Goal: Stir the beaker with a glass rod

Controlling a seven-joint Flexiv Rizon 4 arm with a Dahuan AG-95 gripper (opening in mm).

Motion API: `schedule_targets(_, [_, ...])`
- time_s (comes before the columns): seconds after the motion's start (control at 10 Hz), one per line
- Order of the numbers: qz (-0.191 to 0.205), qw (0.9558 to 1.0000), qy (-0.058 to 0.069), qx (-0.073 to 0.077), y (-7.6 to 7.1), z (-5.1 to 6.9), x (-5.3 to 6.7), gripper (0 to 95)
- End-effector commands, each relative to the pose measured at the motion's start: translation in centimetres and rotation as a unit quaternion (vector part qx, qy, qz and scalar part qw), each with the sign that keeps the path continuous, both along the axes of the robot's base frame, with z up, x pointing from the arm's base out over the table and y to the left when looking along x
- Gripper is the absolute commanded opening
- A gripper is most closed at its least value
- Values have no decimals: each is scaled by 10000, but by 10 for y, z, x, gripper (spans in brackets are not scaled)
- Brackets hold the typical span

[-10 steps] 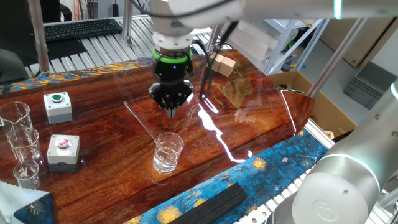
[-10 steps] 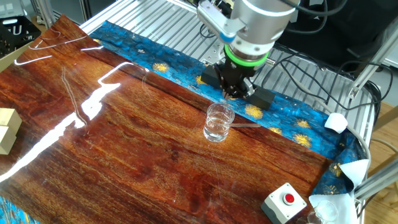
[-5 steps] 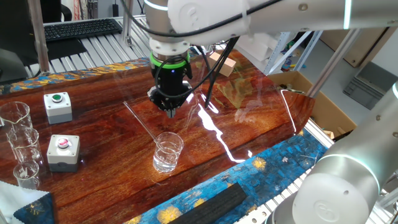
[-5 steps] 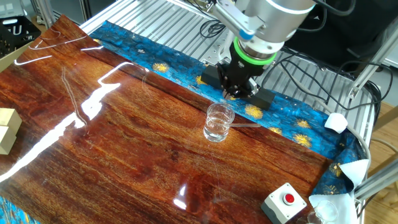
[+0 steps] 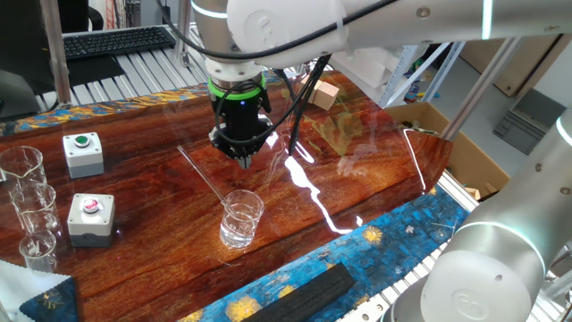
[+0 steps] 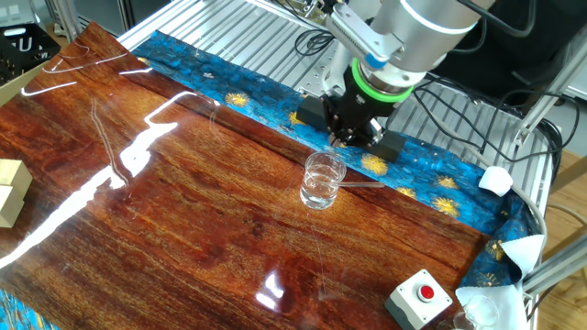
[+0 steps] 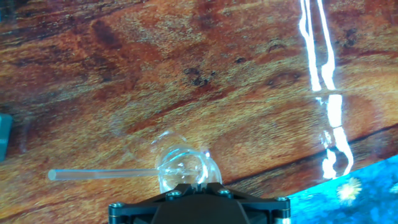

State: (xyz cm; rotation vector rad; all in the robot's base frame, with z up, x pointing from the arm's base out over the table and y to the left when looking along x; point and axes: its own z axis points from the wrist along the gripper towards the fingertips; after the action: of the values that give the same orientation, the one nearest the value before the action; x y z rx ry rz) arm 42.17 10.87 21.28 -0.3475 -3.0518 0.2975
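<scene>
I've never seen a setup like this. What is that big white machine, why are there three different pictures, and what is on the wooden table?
The white machine is a robot arm; the black part at its tip is its gripper, which hangs above the table and holds nothing. Its fingers are closed.

Two pictures come from fixed cameras on different sides of the table. The third comes from a camera on the hand, looking down along the fingers.

On the table stands a small clear beaker with a thin glass rod leaning out of it. Nearby are two grey button boxes, one green and one red, and three more beakers at the edge.
</scene>
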Motion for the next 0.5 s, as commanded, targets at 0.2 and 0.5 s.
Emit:
schedule_targets(0.2, [-53,9997,56,212,0,0,-1,0])
schedule_targets(0.5, [-221,9993,77,284,12,6,1,0])
